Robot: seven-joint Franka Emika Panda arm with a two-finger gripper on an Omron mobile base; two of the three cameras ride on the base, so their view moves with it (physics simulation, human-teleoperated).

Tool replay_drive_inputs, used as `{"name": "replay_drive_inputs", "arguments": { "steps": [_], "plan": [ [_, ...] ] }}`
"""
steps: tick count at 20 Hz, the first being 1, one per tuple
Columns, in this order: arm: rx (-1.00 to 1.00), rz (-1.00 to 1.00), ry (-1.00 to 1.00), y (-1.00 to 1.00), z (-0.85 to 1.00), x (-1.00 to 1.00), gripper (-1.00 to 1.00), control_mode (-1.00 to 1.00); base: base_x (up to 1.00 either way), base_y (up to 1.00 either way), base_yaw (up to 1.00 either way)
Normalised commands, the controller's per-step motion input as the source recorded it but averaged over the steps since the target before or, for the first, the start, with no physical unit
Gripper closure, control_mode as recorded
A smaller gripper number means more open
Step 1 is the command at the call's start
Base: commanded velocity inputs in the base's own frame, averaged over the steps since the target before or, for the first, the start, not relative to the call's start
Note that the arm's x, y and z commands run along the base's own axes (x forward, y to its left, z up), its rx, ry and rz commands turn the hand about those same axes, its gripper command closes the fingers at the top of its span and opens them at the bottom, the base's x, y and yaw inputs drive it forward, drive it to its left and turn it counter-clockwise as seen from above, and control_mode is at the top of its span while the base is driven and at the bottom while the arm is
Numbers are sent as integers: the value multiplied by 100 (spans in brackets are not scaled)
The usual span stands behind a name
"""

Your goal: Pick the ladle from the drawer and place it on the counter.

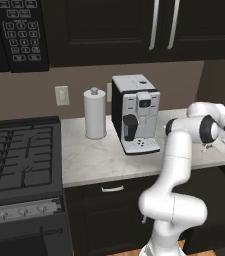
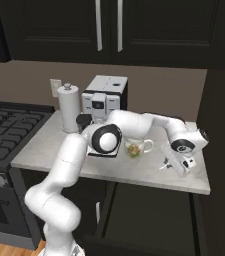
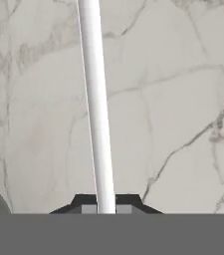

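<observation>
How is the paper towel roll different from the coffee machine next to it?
The paper towel roll is a plain white cylinder; the coffee machine is a boxy black and white block. The roll is narrower and shorter; the machine stands taller and wider. The machine has a dark spout area in front; the roll has none. Both stand upright on the counter.

- Setting: a home kitchen, rendered.
- Black gas stove (image 1: 19, 155) at left, with burner grates and a row of knobs on its front.
- Microwave (image 1: 14, 30) with a keypad mounted above the stove.
- Pale marble-look countertop (image 1: 94, 162) over dark base cabinets (image 1: 109, 215); one drawer (image 2: 149, 220) stands open below it.
- Dark upper cabinets (image 1: 134, 25) with long silver handles.
- On the countertop: coffee machine (image 1: 135, 114), paper towel roll (image 1: 95, 113), a cup (image 2: 135, 146).
- Wall outlet (image 1: 61, 95) on the brown backsplash.
</observation>
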Motion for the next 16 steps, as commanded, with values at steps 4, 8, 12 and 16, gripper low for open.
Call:
{"name": "replay_drive_inputs", "arguments": {
  "steps": [4, 8, 12, 16],
  "plan": [
    [2, 0, -1, -5, -41, 25, -100, -100, 0, 0, 0],
    [0, 0, -5, 9, -34, 18, -100, -100, 0, 0, 0],
    [-5, 0, -24, 66, -10, -9, -100, -100, 0, 0, 0],
    [-13, 0, -40, 91, 13, -30, -100, -100, 0, 0, 0]
  ]
}}
